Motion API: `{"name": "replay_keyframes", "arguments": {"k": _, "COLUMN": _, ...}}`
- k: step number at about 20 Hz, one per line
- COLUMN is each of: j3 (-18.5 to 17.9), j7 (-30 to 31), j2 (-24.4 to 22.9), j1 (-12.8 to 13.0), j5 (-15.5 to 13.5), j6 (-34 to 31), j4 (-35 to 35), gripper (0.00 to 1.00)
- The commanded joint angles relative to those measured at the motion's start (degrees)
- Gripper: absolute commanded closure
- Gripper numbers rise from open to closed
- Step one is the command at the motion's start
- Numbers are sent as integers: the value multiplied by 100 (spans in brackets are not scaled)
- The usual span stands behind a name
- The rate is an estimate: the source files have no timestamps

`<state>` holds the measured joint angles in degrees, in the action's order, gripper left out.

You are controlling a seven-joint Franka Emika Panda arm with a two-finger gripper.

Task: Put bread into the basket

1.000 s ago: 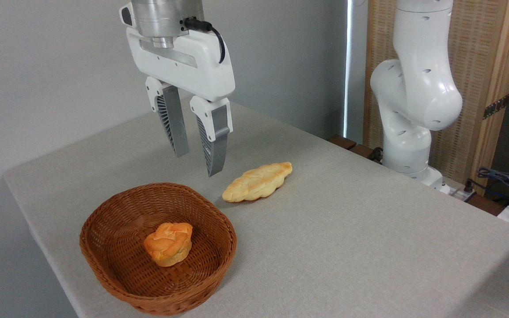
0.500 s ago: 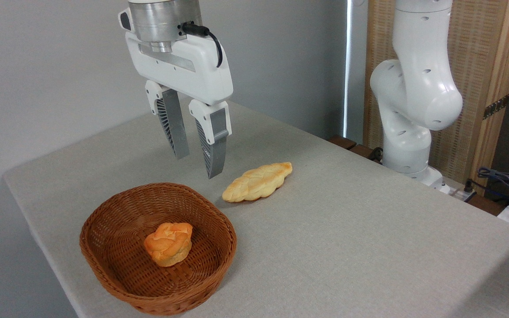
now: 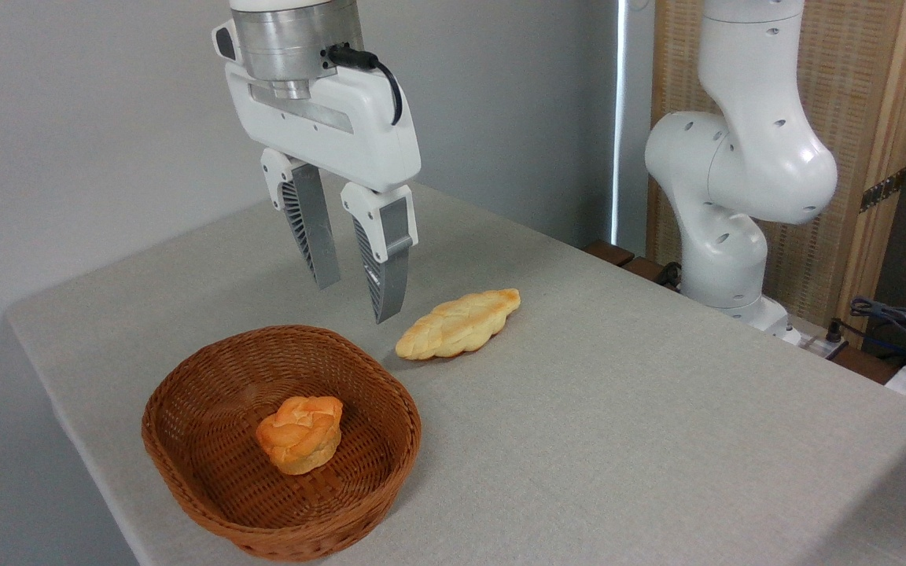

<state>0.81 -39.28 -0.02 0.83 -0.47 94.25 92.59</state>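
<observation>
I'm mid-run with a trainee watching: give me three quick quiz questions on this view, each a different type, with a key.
1. True or false: the bread lies inside the basket.
2. Multiple choice: the pincer is (A) shut on the bun, (B) open and holding nothing, above the table, (C) resting on the basket rim.
3. Fill in: the braided loaf lies on the table, to the ______ of the basket in the picture.

Key: 1 true; 2 B; 3 right.
</observation>
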Motion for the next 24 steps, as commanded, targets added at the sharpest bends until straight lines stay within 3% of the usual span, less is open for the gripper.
{"name": "replay_keyframes", "arguments": {"k": 1, "j3": 51, "j7": 43, "j2": -7, "j1": -66, "j5": 29, "j6": -179, "j4": -74, "gripper": 0}}
{"name": "replay_keyframes", "arguments": {"k": 4, "j3": 7, "j7": 105, "j2": -7, "j1": -57, "j5": 29, "j6": -188, "j4": -57, "gripper": 0}}
{"name": "replay_keyframes", "arguments": {"k": 8, "j3": -309, "j7": 61, "j2": -24, "j1": 224, "j5": 38, "j6": -267, "j4": -39, "gripper": 0}}
{"name": "replay_keyframes", "arguments": {"k": 17, "j3": -318, "j7": -457, "j2": 11, "j1": 242, "j5": -6, "j6": -241, "j4": -66, "gripper": 0}}
{"name": "replay_keyframes", "arguments": {"k": 20, "j3": -318, "j7": -598, "j2": 11, "j1": 268, "j5": -233, "j6": -92, "j4": -66, "gripper": 0}}
{"name": "replay_keyframes", "arguments": {"k": 24, "j3": -318, "j7": -599, "j2": 11, "j1": 295, "j5": -226, "j6": -47, "j4": -57, "gripper": 0}}
